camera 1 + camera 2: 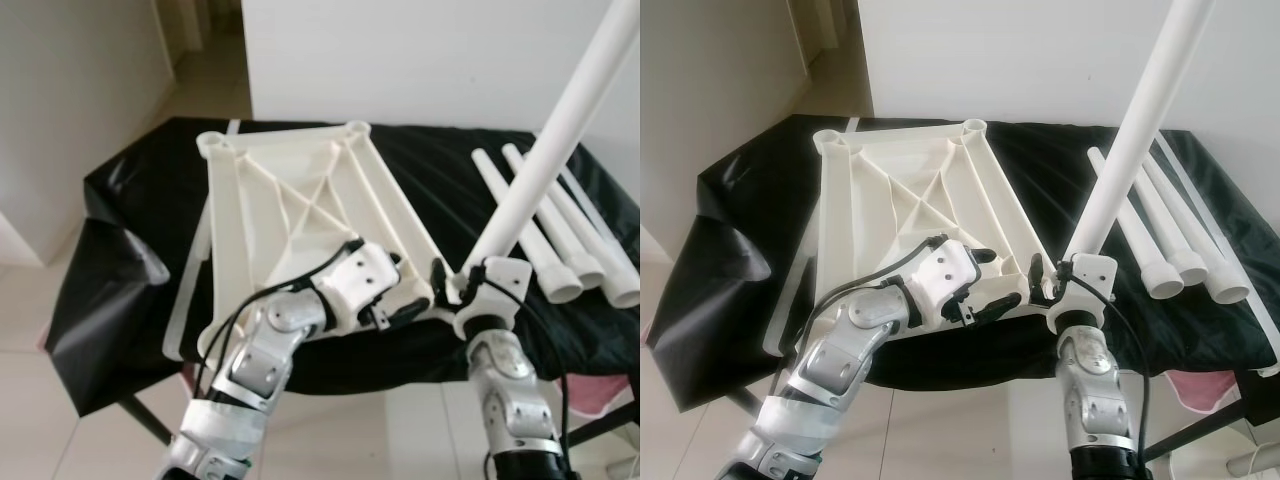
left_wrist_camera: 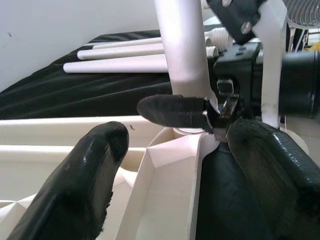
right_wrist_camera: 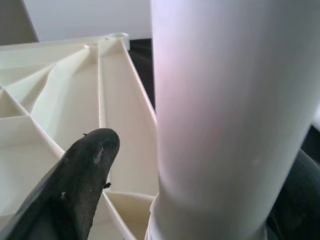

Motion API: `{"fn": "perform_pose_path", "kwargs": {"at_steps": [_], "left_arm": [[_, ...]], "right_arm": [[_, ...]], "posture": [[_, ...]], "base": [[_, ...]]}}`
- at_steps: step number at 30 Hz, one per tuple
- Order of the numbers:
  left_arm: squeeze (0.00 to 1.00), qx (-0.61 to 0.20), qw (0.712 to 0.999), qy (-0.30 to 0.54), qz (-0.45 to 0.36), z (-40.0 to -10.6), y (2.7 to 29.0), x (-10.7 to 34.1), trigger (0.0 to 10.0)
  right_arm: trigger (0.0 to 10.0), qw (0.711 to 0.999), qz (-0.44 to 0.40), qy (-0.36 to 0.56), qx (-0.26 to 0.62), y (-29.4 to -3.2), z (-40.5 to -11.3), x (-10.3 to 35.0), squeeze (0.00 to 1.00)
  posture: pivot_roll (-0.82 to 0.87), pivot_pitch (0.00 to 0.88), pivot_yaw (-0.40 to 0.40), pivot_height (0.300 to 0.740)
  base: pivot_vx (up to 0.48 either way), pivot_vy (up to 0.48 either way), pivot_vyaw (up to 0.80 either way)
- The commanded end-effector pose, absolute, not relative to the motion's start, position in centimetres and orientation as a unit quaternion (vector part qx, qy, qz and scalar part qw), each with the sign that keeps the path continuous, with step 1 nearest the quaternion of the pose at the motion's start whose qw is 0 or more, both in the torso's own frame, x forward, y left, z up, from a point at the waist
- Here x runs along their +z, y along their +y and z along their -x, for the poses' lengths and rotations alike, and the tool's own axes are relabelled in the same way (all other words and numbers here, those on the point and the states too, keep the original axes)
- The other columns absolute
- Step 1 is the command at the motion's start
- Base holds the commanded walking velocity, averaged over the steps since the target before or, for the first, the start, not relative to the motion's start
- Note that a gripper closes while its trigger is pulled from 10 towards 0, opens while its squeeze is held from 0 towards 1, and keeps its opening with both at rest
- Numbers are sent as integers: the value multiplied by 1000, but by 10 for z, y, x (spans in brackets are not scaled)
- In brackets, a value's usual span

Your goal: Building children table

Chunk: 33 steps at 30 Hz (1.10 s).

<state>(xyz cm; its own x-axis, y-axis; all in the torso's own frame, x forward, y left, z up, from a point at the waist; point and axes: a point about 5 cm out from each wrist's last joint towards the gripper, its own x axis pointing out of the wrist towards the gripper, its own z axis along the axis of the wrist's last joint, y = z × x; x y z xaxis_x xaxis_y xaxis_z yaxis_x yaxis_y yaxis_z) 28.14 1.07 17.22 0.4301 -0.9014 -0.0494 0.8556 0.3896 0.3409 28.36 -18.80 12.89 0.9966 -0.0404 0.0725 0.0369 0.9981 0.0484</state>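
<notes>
The upturned tabletop (image 1: 300, 215) lies on the covered table (image 1: 130, 230), three loose legs (image 1: 560, 240) at its three o'clock, one leg (image 1: 545, 150) standing at its five o'clock corner

The two head cameras look forward and down on the black-draped table (image 1: 130, 260), sharing the upturned tabletop (image 1: 290, 200). Each wrist camera sits very near its fingers, both facing the upright leg (image 2: 182, 45) at what seems the tabletop's corner socket.

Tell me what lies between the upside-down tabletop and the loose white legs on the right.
In the left eye view, between the tabletop and the loose legs lies black cloth, crossed by the leg in the right gripper.
</notes>
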Motion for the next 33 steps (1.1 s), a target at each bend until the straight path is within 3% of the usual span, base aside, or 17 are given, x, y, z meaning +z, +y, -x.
{"fn": "perform_pose_path", "kwargs": {"at_steps": [1,13,27,28,29,33], "left_arm": [[0,-505,844,-66,-168,-284,13,168,10000],[0,-493,846,-50,-195,-289,21,164,10000],[0,-487,849,-50,-198,-289,22,164,10000],[0,-486,850,-50,-197,-289,22,164,10000],[0,-486,850,-50,-196,-289,22,164,10000],[0,-486,851,-51,-194,-289,21,165,10000]], "right_arm": [[10000,999,-20,-41,5,-190,-285,130,0],[10000,984,29,-28,172,-209,-290,140,0],[10000,971,75,21,228,-222,-297,130,0],[2275,970,77,27,227,-225,-298,129,0],[0,971,74,32,225,-227,-298,127,0],[0,973,63,41,220,-229,-298,123,0]], "posture": [[-67,0,-16,740],[-51,7,-2,740],[-37,8,-11,740],[-39,9,-15,740],[-42,9,-16,740],[-45,11,-18,740]], "base": [[0,0,0],[0,0,0],[0,0,0],[0,0,0],[0,0,0],[0,0,0]]}}
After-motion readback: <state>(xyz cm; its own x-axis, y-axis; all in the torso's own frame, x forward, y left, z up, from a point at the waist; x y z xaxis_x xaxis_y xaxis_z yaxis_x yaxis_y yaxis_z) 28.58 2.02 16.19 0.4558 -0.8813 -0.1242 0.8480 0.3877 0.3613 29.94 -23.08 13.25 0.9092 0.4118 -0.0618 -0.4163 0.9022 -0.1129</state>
